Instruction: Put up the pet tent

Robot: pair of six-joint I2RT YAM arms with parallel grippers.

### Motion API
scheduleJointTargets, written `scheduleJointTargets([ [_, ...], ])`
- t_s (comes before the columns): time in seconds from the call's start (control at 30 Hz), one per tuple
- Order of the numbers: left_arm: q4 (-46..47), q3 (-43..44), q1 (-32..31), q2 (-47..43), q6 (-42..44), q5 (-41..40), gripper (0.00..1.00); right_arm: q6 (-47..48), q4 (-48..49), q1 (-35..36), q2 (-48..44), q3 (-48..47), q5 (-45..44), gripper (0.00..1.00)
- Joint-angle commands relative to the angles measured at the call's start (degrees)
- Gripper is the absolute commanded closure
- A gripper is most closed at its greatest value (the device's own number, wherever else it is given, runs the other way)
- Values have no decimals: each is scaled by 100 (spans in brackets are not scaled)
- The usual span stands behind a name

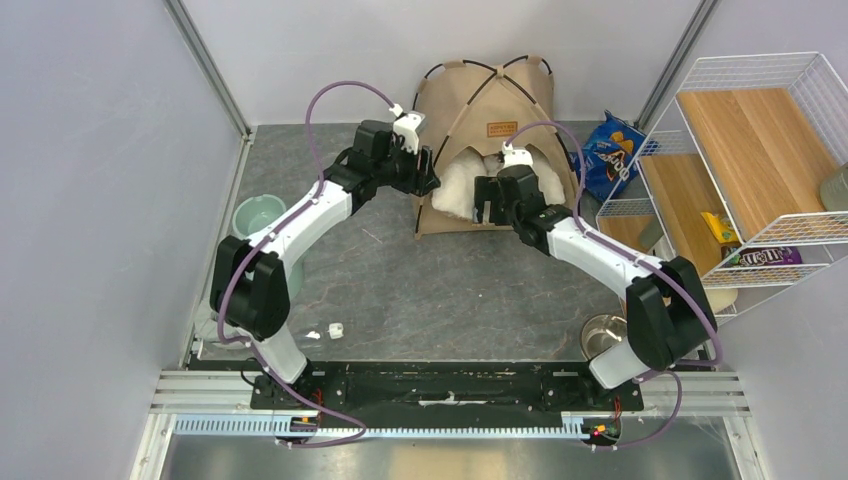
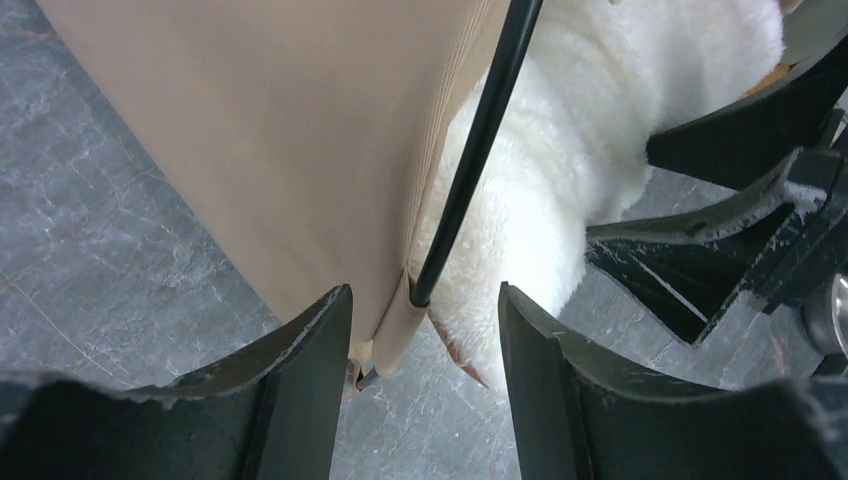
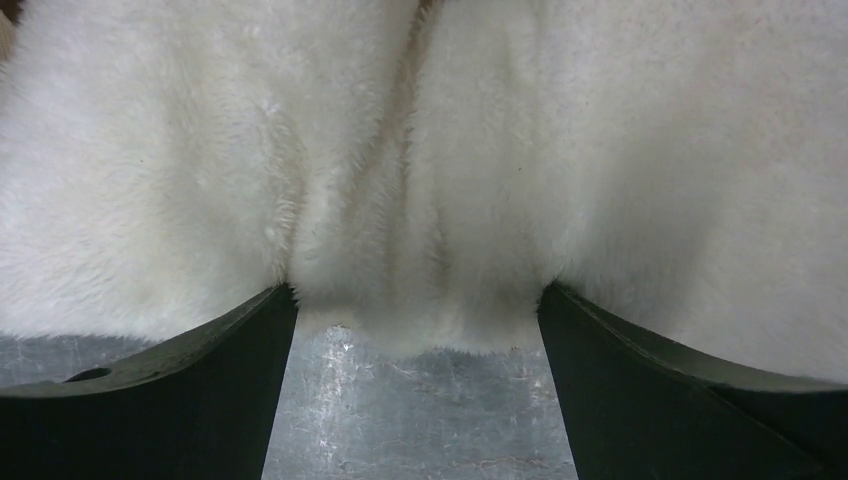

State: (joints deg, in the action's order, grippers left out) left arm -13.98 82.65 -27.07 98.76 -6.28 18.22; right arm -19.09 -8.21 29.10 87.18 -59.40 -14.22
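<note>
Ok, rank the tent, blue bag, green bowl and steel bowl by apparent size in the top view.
1. tent
2. blue bag, clearly ahead of the bowls
3. green bowl and steel bowl: each is partly hidden by an arm, so they are left unranked

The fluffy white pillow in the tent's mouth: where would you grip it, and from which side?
Grip the near edge of the pillow, where it bulges out of the pet tent over the table. Come from the front, low, because the tent's fabric covers its top and sides. The open right gripper straddles that edge, and the soft pile should pinch easily.
</note>
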Motion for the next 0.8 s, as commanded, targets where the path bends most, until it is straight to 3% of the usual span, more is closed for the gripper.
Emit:
scheduleJointTargets([
  [0.0, 637, -394, 18, -371, 107, -103, 38, -217, 231, 17, 246, 42, 120, 5],
  [0.1, 992, -645, 18, -326, -5, -121, 46, -267, 461, 21, 400, 77, 22, 7],
  [0.23, 1196, -599, 6, -97, -119, -252, 64, -408, 1045, 12, 570, 246, -321, 10],
  [0.4, 1013, -461, 8, 75, -21, -326, 98, -401, 1747, 18, 1003, 266, -614, 11],
  [0.77, 439, -319, 17, -123, 421, 100, 98, 336, 3033, 20, 1926, -567, -1243, 10],
])
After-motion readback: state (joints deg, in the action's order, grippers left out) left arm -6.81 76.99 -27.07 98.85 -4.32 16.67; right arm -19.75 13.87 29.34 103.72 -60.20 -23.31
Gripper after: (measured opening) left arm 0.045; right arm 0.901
